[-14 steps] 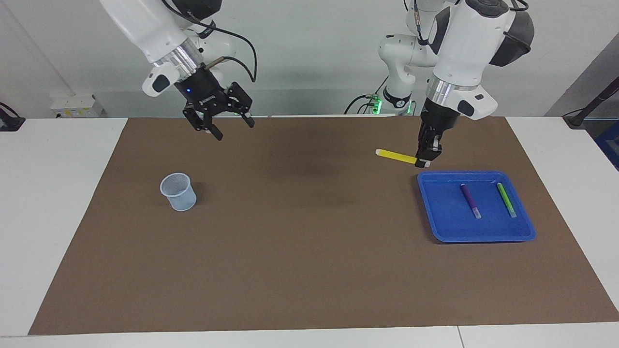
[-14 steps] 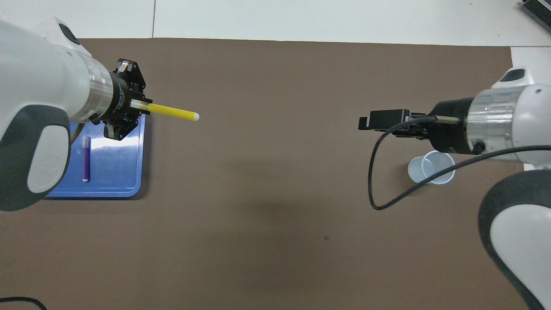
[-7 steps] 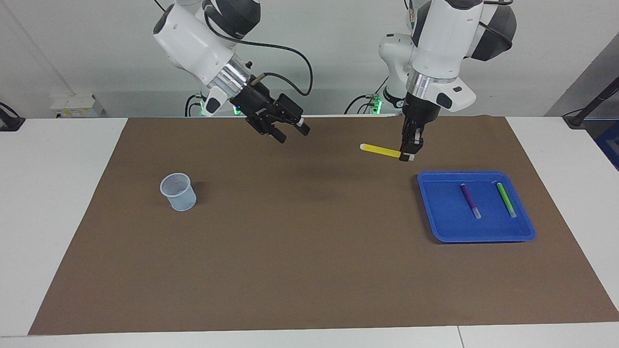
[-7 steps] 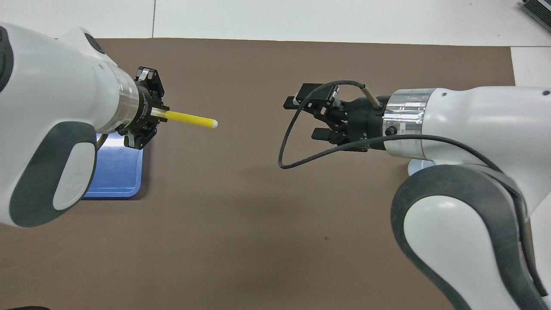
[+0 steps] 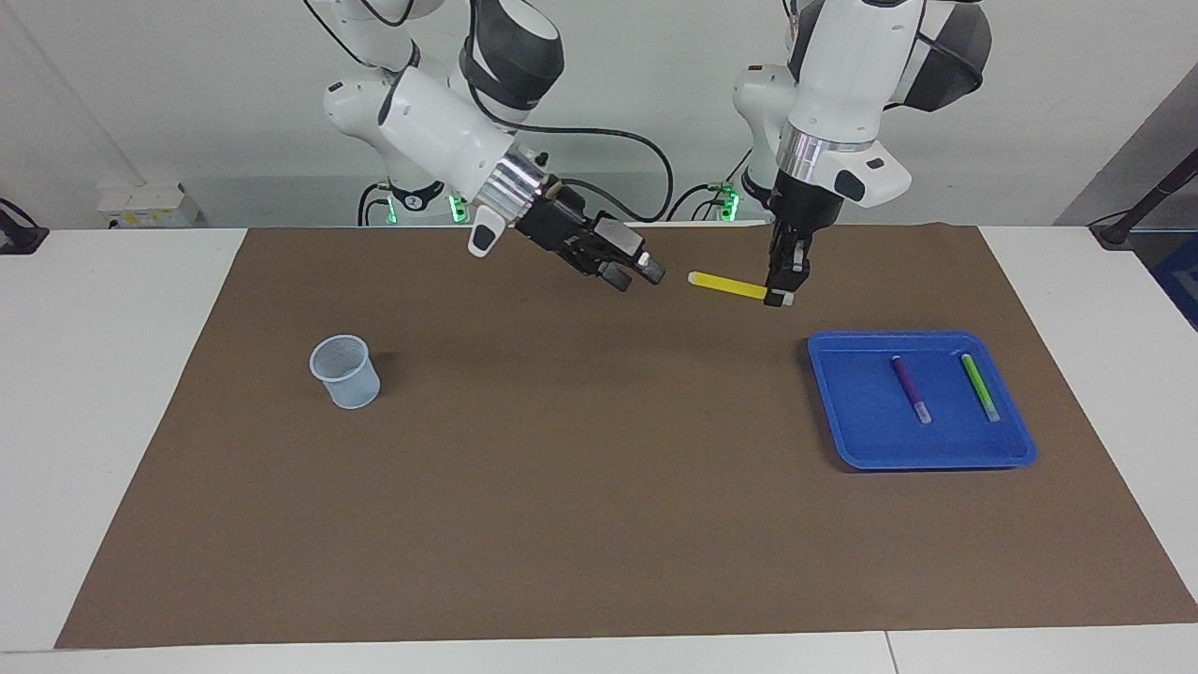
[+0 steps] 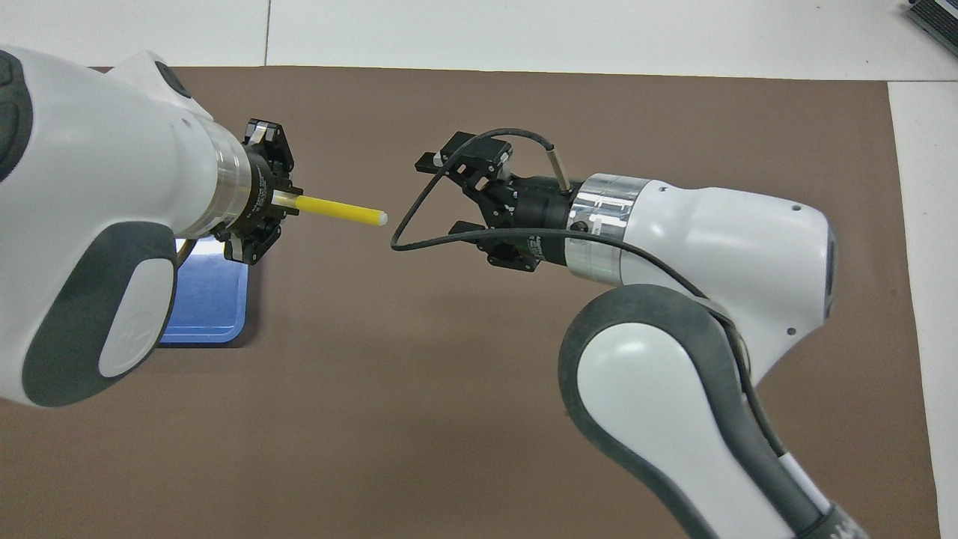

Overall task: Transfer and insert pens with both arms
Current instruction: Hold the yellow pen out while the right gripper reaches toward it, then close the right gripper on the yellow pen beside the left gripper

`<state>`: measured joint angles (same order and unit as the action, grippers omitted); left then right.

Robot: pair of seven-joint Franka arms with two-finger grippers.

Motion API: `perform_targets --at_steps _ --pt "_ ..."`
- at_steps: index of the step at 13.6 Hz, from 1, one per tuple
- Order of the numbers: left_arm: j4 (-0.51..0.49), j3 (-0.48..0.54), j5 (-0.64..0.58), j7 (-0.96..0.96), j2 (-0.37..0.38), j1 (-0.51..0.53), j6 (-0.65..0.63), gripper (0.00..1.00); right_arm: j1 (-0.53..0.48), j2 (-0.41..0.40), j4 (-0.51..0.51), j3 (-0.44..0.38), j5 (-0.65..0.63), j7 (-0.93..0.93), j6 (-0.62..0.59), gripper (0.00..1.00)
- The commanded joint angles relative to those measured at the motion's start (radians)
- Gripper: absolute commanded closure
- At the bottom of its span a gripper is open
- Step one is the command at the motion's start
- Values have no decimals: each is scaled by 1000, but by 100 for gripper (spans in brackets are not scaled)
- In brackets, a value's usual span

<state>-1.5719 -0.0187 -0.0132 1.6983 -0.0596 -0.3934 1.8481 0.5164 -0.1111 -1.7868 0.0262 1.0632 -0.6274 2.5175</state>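
My left gripper is shut on the pale end of the yellow pen and holds it level in the air over the brown mat, beside the blue tray. The pen's free tip points at my right gripper, which is open and empty over the mat's middle, a short gap from that tip. In the overhead view the yellow pen sticks out of the left gripper toward the open right gripper. The purple pen and the green pen lie in the tray.
A pale translucent cup stands upright on the brown mat toward the right arm's end; the right arm hides it in the overhead view. The left arm covers most of the tray there.
The right gripper has swung from above the cup's end to the mat's middle, close to the pen's tip. The left gripper has carried the yellow pen away from the tray toward the middle.
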Motion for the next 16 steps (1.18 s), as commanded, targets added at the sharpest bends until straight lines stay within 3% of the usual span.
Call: perform_targets --at_steps 1,3,6,9,14,15,16 --pt "-11 8 -21 32 26 -24 -17 100 42 -9 0 -5 79 -18 58 0" --pt "-13 6 -19 35 27 -24 -16 100 71 -15 -2 -5 96 -28 83 2" --pt "-16 6 -19 40 34 -25 -16 100 74 -15 -2 -5 100 -35 87 23" --pt "-16 6 -19 40 37 -30 -16 100 85 -15 0 -5 103 -43 92 34" --pt "-16 6 -19 40 38 -30 -18 100 109 -16 0 -5 127 -57 139 35" --pt "-16 6 -19 40 38 -30 -18 100 113 -16 0 -5 127 -55 142 45" --pt "-16 6 -19 40 38 -30 -18 100 113 -16 0 -5 127 -55 141 48"
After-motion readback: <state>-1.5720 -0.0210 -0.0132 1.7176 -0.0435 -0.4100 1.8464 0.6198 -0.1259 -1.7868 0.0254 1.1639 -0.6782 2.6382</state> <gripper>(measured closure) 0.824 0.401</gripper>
